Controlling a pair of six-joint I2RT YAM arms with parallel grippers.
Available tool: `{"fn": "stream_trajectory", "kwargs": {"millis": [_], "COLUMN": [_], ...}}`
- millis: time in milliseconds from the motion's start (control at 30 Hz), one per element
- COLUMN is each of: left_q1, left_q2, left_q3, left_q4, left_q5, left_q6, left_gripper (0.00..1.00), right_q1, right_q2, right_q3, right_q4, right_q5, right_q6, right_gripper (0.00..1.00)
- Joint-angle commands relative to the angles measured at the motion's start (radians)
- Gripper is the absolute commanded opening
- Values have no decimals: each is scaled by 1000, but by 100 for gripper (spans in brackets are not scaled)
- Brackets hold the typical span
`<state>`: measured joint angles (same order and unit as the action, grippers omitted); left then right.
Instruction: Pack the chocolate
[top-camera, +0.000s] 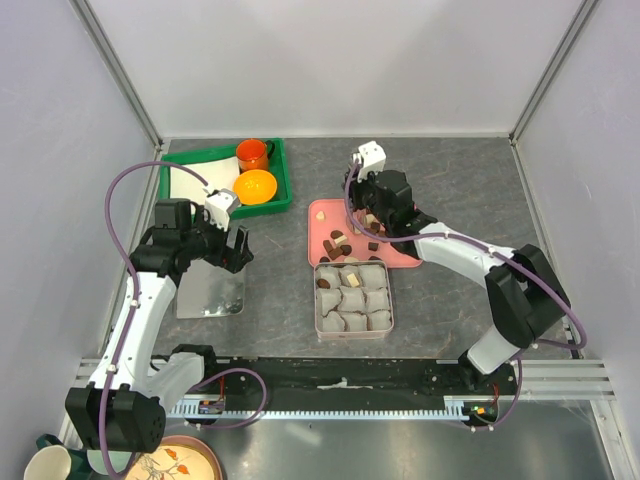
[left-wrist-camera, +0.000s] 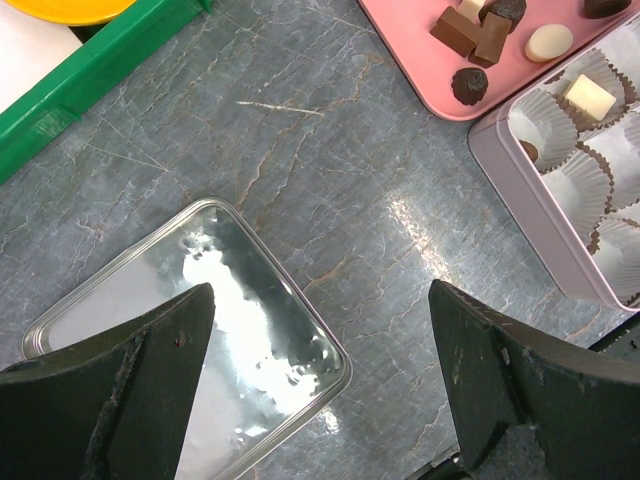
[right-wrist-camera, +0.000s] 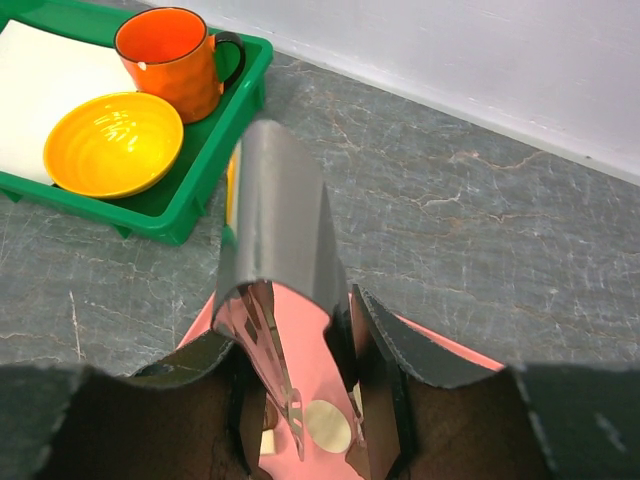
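Right wrist view: right jaws clamp shiny curved metal tongs (right-wrist-camera: 285, 220); left jaws apart

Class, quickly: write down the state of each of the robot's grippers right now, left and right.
Left gripper: open, holding nothing.
Right gripper: closed on metal tongs.

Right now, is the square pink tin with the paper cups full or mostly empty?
Mostly empty: the square pink tin holds only a few chocolate pieces; most paper cups sit bare.
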<state>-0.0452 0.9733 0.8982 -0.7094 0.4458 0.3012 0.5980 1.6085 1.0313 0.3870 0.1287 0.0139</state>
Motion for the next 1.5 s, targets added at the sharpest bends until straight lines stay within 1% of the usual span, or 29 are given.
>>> {"fn": "stream_trajectory", "kwargs": {"millis": [0, 100, 200, 467, 567, 600, 667, 700, 900, 1033, 1133, 1300, 1333, 1467], "left_q1": [7, 5, 7, 7, 7, 7, 7, 7, 7, 7, 7, 7, 7, 5], "left_q2": [-1, -4, -7, -10, -7, -7, -7, -5, -8, -8, -12, -12, -10, -15], "left_q3": [28, 25, 24, 25, 22, 22, 21, 21, 21, 19, 19, 19, 21, 21], "left_q4": [-1, -2, -5, -7, -7, -5, -7, -7, -7, -7, -5, -7, -7, -7], "left_q5": [-10, -9, -16, -19, -19, -19, -18, -16, -13, -12, -9, -1, 1, -1], "left_q6": [39, 38, 41, 47, 50, 49, 50, 50, 47, 42, 41, 36, 38, 38], "left_gripper": [95, 95, 95, 95, 95, 95, 95, 95, 95, 95, 95, 95, 95, 95], "right_q1": [-7, -7, -6, -4, -6, -6, -6, -7, -6, -7, -6, -6, -4, 2], "right_q2": [45, 73, 91, 110, 90, 81, 47, 35, -96, -211, -295, -439, -458, -544], "right_q3": [24, 64, 90, 105, 89, 76, 61, 56, 27, 18, 6, -79, -92, -169], "right_q4": [-14, -20, -17, -19, -17, -17, -19, -20, -31, -60, -114, -207, -218, -267], "right_q5": [-47, -98, -116, -126, -126, -126, -121, -117, -92, -92, -101, -126, -150, -166], "right_q6": [17, 34, 44, 52, 51, 49, 46, 44, 23, 12, 21, 49, 52, 80], "right_gripper": [44, 43, 43, 41, 37, 33, 28, 24, 15, 13, 13, 14, 14, 14]}}
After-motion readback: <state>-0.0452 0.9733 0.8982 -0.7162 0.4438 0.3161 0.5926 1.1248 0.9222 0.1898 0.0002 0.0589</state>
